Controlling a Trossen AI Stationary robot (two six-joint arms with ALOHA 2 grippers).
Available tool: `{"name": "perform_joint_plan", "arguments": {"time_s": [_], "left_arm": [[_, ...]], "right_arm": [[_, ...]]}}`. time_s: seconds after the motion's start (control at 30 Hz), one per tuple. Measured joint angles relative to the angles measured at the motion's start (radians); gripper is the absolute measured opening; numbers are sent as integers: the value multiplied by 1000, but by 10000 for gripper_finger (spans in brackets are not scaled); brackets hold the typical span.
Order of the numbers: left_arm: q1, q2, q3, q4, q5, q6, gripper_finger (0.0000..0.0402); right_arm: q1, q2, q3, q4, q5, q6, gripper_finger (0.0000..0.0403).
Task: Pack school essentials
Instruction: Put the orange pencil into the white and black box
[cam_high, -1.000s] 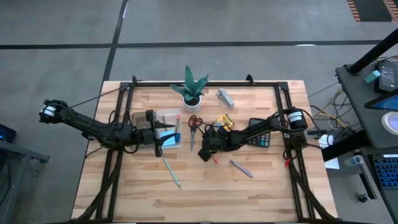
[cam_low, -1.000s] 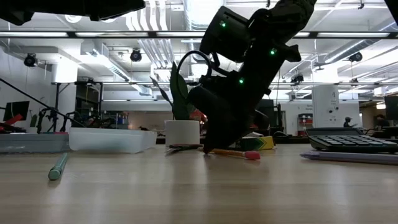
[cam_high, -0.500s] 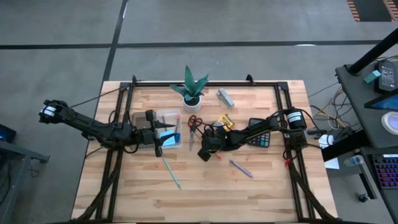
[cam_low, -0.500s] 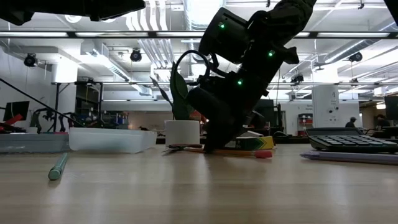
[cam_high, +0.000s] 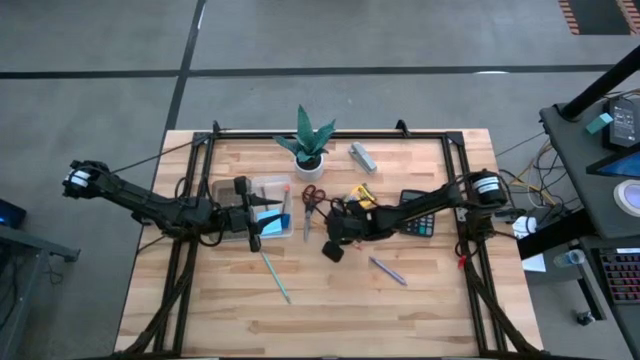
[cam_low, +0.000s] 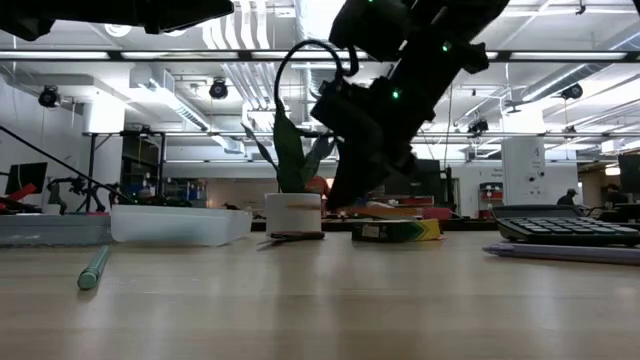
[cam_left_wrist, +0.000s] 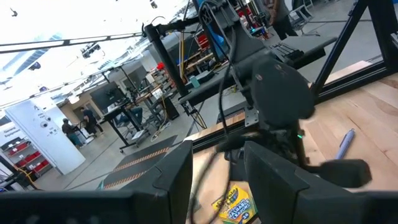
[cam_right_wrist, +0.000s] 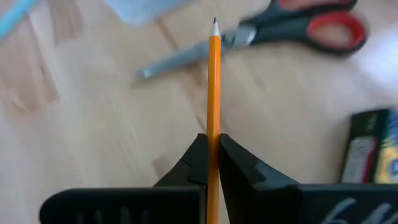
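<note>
My right gripper (cam_high: 335, 236) hangs over the middle of the table, shut on an orange pencil (cam_right_wrist: 214, 93). Red-handled scissors (cam_right_wrist: 311, 28) lie just beyond it, and the yellow-green crayon box (cam_high: 358, 197) lies beside them. My left gripper (cam_high: 255, 226) stands open at the clear plastic box (cam_high: 262, 200), nothing showing between its fingers (cam_left_wrist: 177, 180). A teal pen (cam_high: 275, 277) and a purple pen (cam_high: 388, 270) lie flat on the wood. My right gripper pinches the pencil's shaft (cam_right_wrist: 214, 140) between its two fingers (cam_right_wrist: 196, 163). The pencil runs along the fingers and sticks out past their ends, its sharpened tip (cam_right_wrist: 214, 22) toward the scissors. In the low view the gripper (cam_low: 342, 198) is up off the table.
A potted plant (cam_high: 308, 140) stands at the far middle, with a grey oblong thing (cam_high: 362, 156) to its right. A calculator (cam_high: 415, 215) lies under the right arm. The near half of the table (cam_high: 330, 310) holds only the two pens.
My right gripper has shut on the pencil, which lay flat on the table, and has risen with it. The pencil is now lifted clear of the wood. The left arm has kept still.
</note>
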Motion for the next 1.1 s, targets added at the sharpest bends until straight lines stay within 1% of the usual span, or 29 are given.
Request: {"name": "perform_joint_plan", "arguments": {"time_s": [0.2,0.33,0.4,0.5,0.57,0.73,0.8,0.9,1.0,1.1], "left_arm": [[0,0,0,0,0,0,128],[0,0,0,-1,5,-29,128],[3,0,-3,0,45,-52,128],[7,6,-8,0,170,-78,128],[9,20,-9,16,220,-87,128],[10,86,-9,123,226,-133,128],[10,120,-9,156,227,-161,128],[11,175,-9,215,224,-222,128],[11,249,-10,272,221,-289,128],[11,343,-10,404,221,-314,128]], "right_arm": [[6,-68,-30,4,8,-38,13],[12,-128,-90,53,16,-54,13],[18,-163,-131,123,21,-67,13],[32,-225,-205,289,22,-113,13],[44,-260,-257,400,22,-166,13],[70,-310,-358,751,21,-316,13],[79,-320,-376,851,2,-383,13],[91,-323,-378,909,-56,-456,13],[96,-323,-372,956,-92,-488,13],[94,-319,-372,997,-109,-497,13]]}}
